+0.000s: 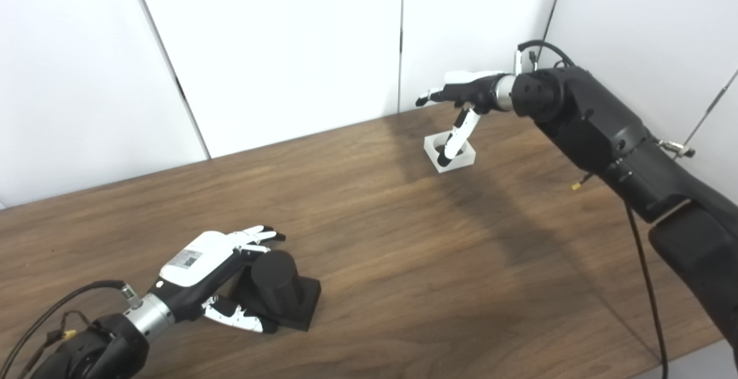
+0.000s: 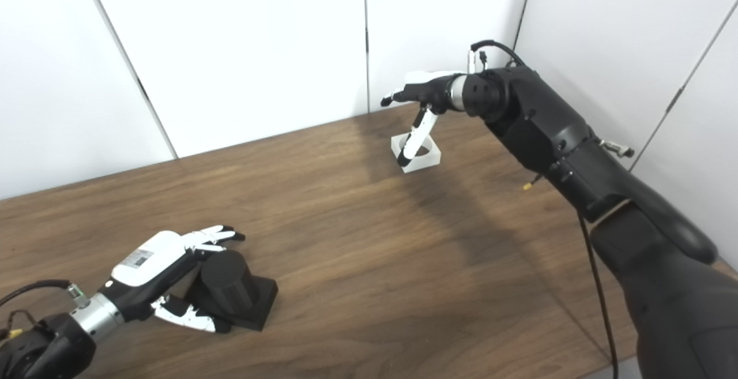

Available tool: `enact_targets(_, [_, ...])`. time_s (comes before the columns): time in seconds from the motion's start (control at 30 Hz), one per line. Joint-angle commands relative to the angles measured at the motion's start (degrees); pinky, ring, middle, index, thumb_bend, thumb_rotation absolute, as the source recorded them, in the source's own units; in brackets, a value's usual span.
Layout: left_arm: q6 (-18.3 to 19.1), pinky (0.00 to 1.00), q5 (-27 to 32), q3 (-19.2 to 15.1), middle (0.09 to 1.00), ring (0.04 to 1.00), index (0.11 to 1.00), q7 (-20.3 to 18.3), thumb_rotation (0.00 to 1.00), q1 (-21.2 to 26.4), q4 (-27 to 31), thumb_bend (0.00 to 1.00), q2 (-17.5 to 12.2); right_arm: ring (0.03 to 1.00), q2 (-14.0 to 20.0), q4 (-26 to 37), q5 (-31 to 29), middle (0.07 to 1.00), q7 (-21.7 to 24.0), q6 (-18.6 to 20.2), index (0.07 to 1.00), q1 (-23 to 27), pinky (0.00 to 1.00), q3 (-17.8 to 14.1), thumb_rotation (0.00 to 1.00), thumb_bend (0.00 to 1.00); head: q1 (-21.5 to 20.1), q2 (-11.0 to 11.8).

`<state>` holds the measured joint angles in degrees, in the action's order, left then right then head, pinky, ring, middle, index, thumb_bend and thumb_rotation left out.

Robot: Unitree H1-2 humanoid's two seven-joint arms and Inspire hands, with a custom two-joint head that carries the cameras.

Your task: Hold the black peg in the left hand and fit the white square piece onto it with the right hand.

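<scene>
The black peg (image 1: 278, 282), a short cylinder on a square black base, stands on the wooden table (image 1: 369, 263) at the front left. My left hand (image 1: 202, 263) lies around it, fingers (image 1: 256, 235) stretched along its far side and the thumb along its near side; the hand is partly closed around the peg. The white square piece (image 1: 466, 157), which has a round hole, rests on the table at the back right. My right hand (image 1: 470, 93) hovers just above it, open, with the thumb hanging down in front of the hole and the fingers pointing left.
White wall panels (image 1: 277, 50) close off the table at the back and right. A black cable (image 1: 646, 286) hangs from my right forearm over the table's right part. The table's front edge shows at the lower right.
</scene>
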<state>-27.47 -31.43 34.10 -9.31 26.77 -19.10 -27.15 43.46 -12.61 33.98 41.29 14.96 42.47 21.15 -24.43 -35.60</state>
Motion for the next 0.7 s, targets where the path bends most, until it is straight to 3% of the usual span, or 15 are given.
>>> enact_targets(0.0, [0.7,0.88,-4.3,1.9,0.896,0.932,0.488,-3.9,0.06,-2.4,-1.7,0.52,-2.8,1.000,2.0,0.0,1.5,1.000,0.3,-1.3,0.970,3.8,0.99,0.0,0.36,1.00,-0.1,-0.1])
enact_targets(0.3, [0.7,0.87,-4.6,2.3,0.890,0.930,0.488,-3.2,0.06,-2.3,-2.8,0.52,-2.5,1.000,1.9,-2.1,7.5,1.000,-1.2,-4.5,0.970,4.0,1.00,2.9,0.31,1.00,0.3,0.3])
enact_targets(0.67, [0.8,0.88,-4.2,2.1,0.897,0.938,0.488,-4.0,0.06,-2.3,-2.2,0.52,-2.4,1.000,1.4,-4.3,10.8,1.000,-1.8,-6.4,0.973,3.6,1.00,2.9,0.30,0.98,0.4,0.1])
